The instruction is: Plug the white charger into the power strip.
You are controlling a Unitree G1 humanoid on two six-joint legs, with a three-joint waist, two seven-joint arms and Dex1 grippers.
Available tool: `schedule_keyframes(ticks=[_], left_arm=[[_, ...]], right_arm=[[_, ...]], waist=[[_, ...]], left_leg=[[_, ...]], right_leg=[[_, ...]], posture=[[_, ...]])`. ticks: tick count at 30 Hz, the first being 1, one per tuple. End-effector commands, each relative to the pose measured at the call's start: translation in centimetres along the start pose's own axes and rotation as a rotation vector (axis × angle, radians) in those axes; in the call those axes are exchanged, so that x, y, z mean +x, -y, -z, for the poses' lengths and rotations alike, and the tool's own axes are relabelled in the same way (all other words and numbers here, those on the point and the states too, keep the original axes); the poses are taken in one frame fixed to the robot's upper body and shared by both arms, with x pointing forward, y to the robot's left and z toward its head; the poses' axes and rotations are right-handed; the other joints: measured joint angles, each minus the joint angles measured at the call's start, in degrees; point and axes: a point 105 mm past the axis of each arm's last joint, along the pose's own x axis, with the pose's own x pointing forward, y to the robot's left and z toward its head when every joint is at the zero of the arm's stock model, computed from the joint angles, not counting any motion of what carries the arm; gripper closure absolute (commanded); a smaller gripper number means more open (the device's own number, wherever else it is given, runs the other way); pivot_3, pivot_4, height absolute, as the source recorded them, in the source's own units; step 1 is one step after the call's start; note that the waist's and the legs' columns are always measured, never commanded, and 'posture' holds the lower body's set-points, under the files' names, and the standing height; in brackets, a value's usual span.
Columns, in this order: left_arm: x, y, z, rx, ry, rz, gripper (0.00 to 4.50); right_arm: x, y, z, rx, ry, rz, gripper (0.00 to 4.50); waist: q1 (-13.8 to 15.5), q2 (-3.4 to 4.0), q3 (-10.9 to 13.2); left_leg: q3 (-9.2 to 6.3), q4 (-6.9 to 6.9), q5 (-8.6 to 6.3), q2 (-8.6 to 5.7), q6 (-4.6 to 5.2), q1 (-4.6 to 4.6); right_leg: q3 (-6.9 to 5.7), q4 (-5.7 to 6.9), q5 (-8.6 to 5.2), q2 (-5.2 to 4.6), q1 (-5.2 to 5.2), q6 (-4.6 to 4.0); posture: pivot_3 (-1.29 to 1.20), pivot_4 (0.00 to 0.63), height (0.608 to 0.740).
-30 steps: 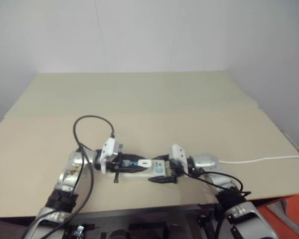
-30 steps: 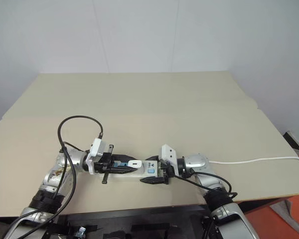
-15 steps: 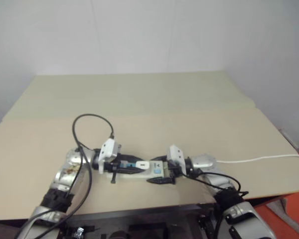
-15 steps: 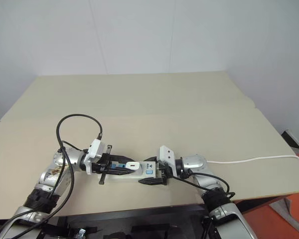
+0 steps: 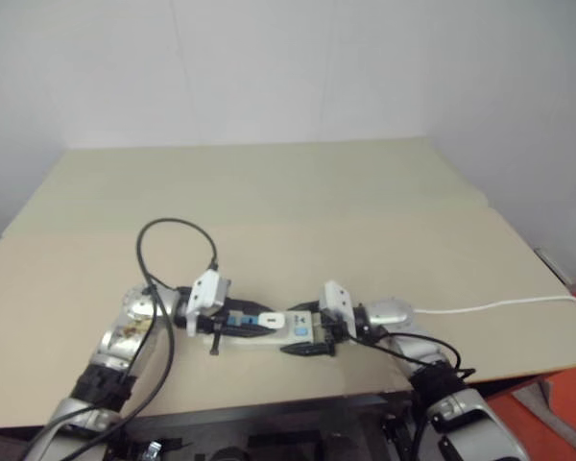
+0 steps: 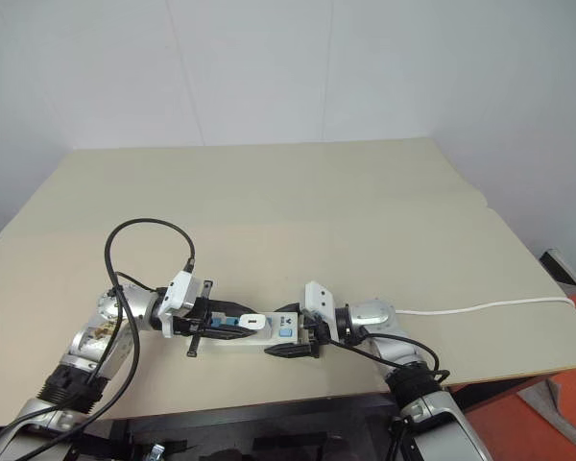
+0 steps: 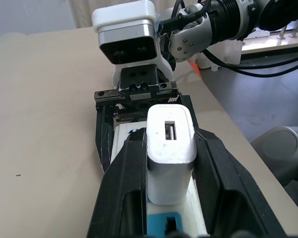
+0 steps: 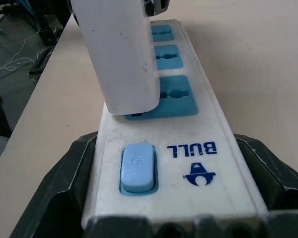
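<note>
The left pincer (image 7: 171, 198) is closed on the white charger (image 7: 170, 151), one black finger (image 7: 124, 188) pressed to each side. The charger stands upright on the power strip (image 8: 179, 124), over the blue socket nearest the blue switch (image 8: 137, 167). The right pincer (image 8: 174, 198) faces the left one and clamps the switch end of the strip between its fingers. The strip lies on the beige surface (image 6: 317, 202), its white cord (image 6: 480, 307) trailing away behind the right pincer.
</note>
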Motion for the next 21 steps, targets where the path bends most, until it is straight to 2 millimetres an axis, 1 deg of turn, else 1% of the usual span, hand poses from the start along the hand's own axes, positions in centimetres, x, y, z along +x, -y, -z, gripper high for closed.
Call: schedule_keyframes(ticks=[1,8,16,21], left_arm=[[-0.7,1.9,5.3,-0.156,-0.230,0.012,3.52],[0.1,2.2,5.3,-0.161,-0.248,0.033,3.52],[0.6,2.0,5.9,-0.222,-0.248,0.015,3.52],[0.9,2.4,6.0,-0.267,-0.243,0.023,3.52]], right_arm=[[-0.2,0.2,-1.0,-0.036,0.027,-0.016,1.07],[-0.3,0.1,-1.0,-0.035,0.027,-0.014,1.07],[-0.4,0.1,-1.0,-0.035,0.028,-0.013,1.07],[-0.4,0.1,-1.0,-0.035,0.028,-0.016,1.07]], waist=[[0.10,0.02,-0.10],[0.28,0.02,-0.14],[0.38,0.02,-0.14],[0.40,0.08,-0.20]], left_leg=[[0.00,0.00,0.00,0.00,0.00,0.01],[0.12,-0.11,-0.08,-0.01,0.10,0.70],[0.11,-0.11,-0.08,-0.01,0.11,0.70],[0.12,-0.11,-0.08,-0.02,0.11,0.71]], right_leg=[[0.00,0.00,0.00,0.00,0.01,0.00],[-0.04,-0.28,-0.02,-0.01,0.83,0.03],[-0.04,-0.28,-0.02,-0.01,0.84,0.03],[-0.04,-0.28,-0.02,-0.02,0.85,0.03]], posture=[[0.00,0.150,0.740],[0.00,0.150,0.740],[0.00,0.150,0.740],[0.00,0.150,0.740]])
